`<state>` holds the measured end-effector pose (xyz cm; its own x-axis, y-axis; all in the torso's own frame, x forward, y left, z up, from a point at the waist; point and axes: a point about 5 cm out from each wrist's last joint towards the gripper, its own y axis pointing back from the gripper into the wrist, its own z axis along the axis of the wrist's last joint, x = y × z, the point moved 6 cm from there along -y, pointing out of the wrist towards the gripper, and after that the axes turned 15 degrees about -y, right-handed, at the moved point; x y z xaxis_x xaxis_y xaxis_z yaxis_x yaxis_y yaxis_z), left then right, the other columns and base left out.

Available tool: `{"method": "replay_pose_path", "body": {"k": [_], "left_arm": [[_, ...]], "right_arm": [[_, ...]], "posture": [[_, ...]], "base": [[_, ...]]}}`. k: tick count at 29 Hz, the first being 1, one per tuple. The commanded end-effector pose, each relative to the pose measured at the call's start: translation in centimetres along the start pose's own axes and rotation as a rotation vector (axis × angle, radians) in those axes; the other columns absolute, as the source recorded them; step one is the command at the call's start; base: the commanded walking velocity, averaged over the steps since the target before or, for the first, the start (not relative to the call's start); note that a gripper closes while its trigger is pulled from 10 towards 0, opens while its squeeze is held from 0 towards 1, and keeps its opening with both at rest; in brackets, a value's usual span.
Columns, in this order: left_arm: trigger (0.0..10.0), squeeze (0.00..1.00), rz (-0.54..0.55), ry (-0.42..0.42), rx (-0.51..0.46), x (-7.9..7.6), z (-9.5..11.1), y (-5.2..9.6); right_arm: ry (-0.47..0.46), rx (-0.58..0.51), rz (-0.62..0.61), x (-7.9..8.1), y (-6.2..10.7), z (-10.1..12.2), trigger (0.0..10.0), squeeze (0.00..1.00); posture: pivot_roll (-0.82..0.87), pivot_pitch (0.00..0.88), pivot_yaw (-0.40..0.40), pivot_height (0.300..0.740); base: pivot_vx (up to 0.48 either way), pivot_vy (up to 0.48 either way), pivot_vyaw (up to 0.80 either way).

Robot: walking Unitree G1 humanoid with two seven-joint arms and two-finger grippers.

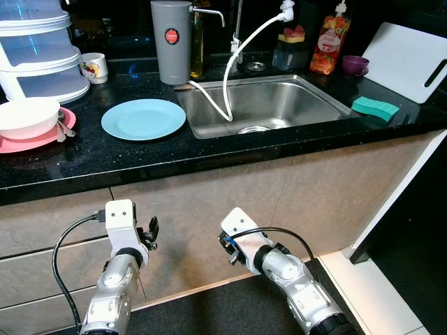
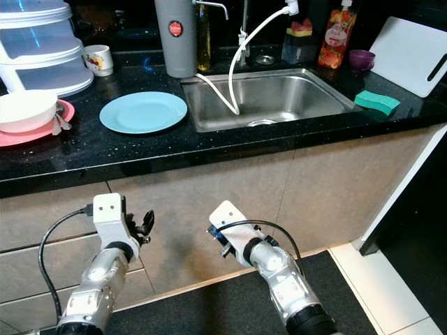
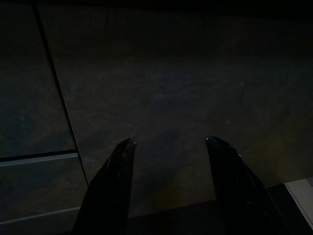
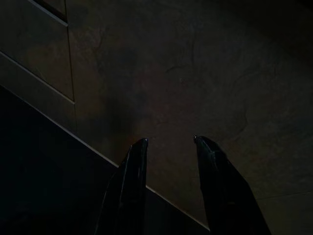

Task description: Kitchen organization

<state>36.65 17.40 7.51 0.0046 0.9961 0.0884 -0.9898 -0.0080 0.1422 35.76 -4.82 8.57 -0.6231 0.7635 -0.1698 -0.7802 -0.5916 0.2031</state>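
Left eye view: the blue plate (image 1: 143, 118) sat flat on the black countertop (image 1: 209, 150), left of centre in the upper half, just left of the steel sink (image 1: 262, 105). A white bowl (image 1: 26, 116) on a pink plate (image 1: 31, 142) was at the far left edge, and a green sponge (image 1: 375, 107) lay at right, long axis slanting down to the right. Both arms hung low in the bottom of the frame, well below the counter, pointing at the cabinet front.

Left wrist view: pretty dark, but the left gripper (image 3: 168, 147) had its fingers spread apart, holding nothing.

Right wrist view: same deal, the right gripper (image 4: 168, 144) was parted and empty, facing the cabinet panel (image 4: 195, 73).
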Motion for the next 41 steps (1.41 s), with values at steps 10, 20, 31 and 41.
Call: {"method": "replay_pose_path", "body": {"k": [10,20,31,41], "left_arm": [[10.0,0.0,0.002,0.009,0.02,-0.01,-0.6,-0.02],[10.0,0.0,0.0,0.008,0.021,-0.05,-0.57,-0.08],[10.0,0.0,-0.001,0.008,0.019,-0.06,-0.55,-0.08],[10.0,0.0,0.0,0.006,0.016,-0.09,-0.61,-0.02]], "right_arm": [[-0.015,0.003,0.0,-0.11,0.04,-0.21,10.0,0.0],[-0.015,0.003,0.0,-0.16,0.02,-0.19,10.0,0.0],[-0.014,0.004,0.0,-0.16,-0.01,-0.22,10.0,0.0],[-0.014,0.005,0.0,-0.13,0.04,-0.34,10.0,0.0]], "posture": [[-0.09,0.079,0.001,0.74],[-0.09,0.078,0.002,0.74],[-0.09,0.073,0.001,0.74],[-0.1,0.052,-0.005,0.74]], "base": [[0.0,0.0,0.0],[0.0,0.0,0.0],[0.0,0.0,0.0],[0.0,0.0,0.0]]}}
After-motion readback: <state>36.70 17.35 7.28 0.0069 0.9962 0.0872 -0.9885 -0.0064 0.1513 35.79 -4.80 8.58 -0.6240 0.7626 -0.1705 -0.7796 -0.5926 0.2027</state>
